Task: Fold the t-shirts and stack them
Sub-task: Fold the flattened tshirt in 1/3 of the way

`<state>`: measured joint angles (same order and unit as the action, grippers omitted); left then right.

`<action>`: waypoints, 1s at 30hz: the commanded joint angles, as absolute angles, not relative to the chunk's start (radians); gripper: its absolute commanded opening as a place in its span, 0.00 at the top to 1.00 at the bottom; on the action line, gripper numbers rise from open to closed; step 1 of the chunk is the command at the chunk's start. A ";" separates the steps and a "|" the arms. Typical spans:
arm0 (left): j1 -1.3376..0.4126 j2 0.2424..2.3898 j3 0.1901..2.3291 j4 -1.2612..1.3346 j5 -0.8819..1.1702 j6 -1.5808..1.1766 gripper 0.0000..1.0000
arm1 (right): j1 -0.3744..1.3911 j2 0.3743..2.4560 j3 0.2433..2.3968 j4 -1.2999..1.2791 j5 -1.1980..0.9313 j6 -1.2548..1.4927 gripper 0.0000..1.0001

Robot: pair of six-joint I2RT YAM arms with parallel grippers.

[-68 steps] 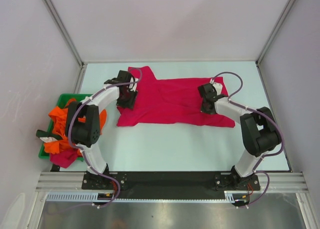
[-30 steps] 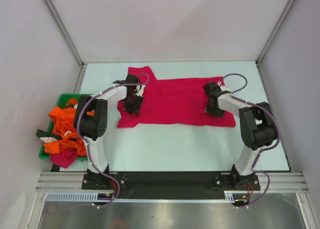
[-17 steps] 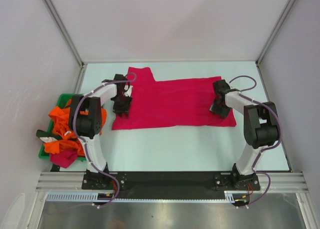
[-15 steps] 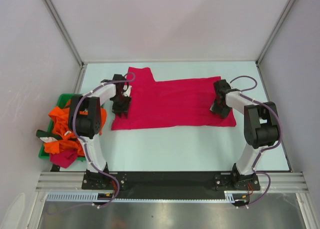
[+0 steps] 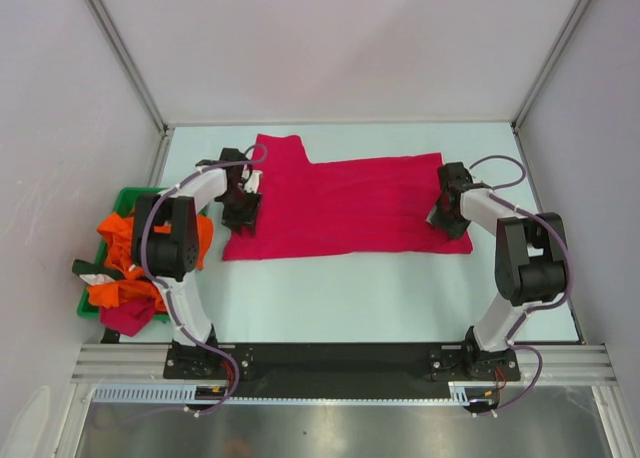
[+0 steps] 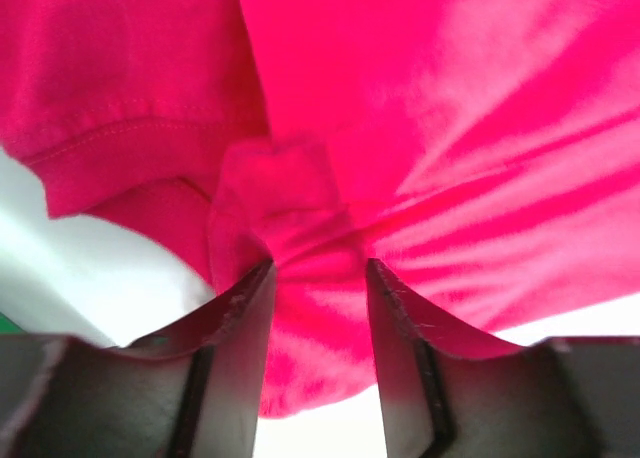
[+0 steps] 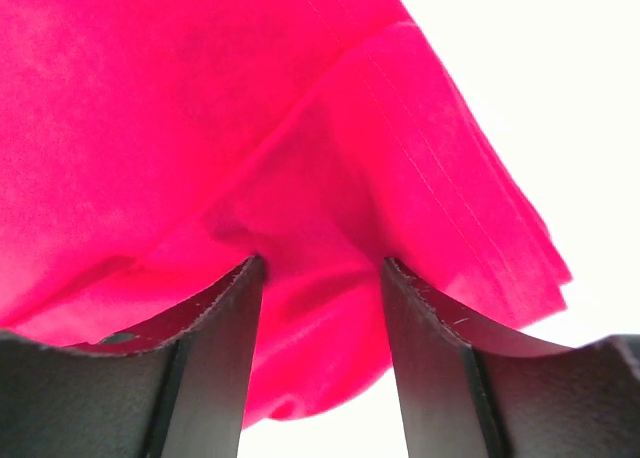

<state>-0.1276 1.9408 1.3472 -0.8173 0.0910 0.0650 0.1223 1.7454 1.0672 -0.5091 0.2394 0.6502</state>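
Both grippers open: left gripper (image 5: 241, 210) is at the shirt's left edge, right gripper (image 5: 443, 216) at its right edge. The shirt is lying flat on the table (image 5: 400, 288), long axis running arm to arm.

Bare surface (image 5: 350, 288) runs wide between the crimson shirt (image 5: 350, 203) and the arm bases (image 5: 195, 358); passage open there. The left tool (image 5: 241, 216) and right tool (image 5: 444, 218) occupy the shirt's two ends. A green tray (image 5: 125, 192) heaped with orange shirts (image 5: 118, 283) blocks the left edge. Walls (image 5: 330, 48) enclose three sides.
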 commanded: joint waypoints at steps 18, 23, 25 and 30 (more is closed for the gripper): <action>-0.170 1.853 1.315 -0.854 0.183 0.112 0.56 | 0.183 1.606 0.983 -0.609 0.394 0.667 0.48; -0.169 1.841 1.305 -0.830 0.178 0.101 0.57 | 0.202 1.614 1.000 -0.580 0.414 0.676 0.50; -0.170 1.798 1.301 -0.807 0.204 0.098 0.57 | 0.232 1.589 1.028 -0.589 0.437 0.681 0.50; -0.169 1.723 1.318 -0.759 0.224 0.071 0.56 | 0.310 1.588 1.117 -0.608 0.471 0.644 0.48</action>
<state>-0.1699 1.8263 1.2995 -0.8257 0.1959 0.0864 0.2630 1.6222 1.0256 -0.6189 0.4110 0.6582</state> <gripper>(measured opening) 0.435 0.507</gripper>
